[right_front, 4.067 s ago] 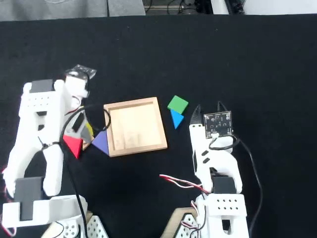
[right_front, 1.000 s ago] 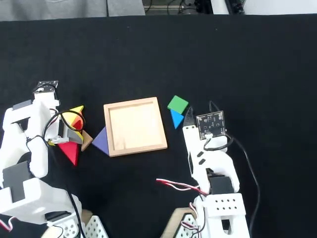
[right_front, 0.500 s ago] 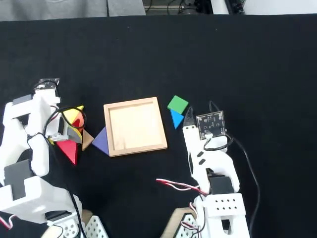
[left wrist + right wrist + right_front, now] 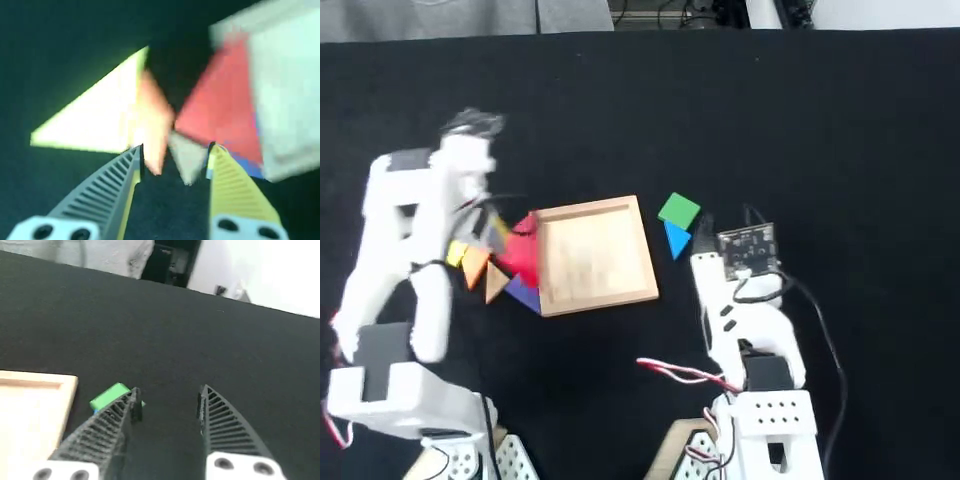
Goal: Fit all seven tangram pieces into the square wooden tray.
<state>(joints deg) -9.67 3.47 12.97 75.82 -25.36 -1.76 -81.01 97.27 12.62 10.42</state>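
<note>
The square wooden tray (image 4: 595,250) lies mid-table with nothing in it. My left gripper (image 4: 501,238) hangs open just left of it, over a cluster of pieces. In the left wrist view the left gripper (image 4: 172,159) has a tan piece (image 4: 187,156) between its fingertips. A yellow triangle (image 4: 95,120) and an orange piece (image 4: 150,130) lie to one side. A red triangle (image 4: 225,115) sits against the tray's edge (image 4: 285,90), over a purple piece (image 4: 525,296). My right gripper (image 4: 167,402) stands open right of the tray, near a green square (image 4: 678,210) and a blue triangle (image 4: 676,239).
Black cloth covers the table, with wide free room behind the tray and to the right. Both arm bases stand at the front edge. A loose red and white cable (image 4: 675,368) lies near the right arm's base.
My left arm has swung towards the tray. The red triangle has moved from the left of the cluster to the tray's left edge. The right arm has kept still.
</note>
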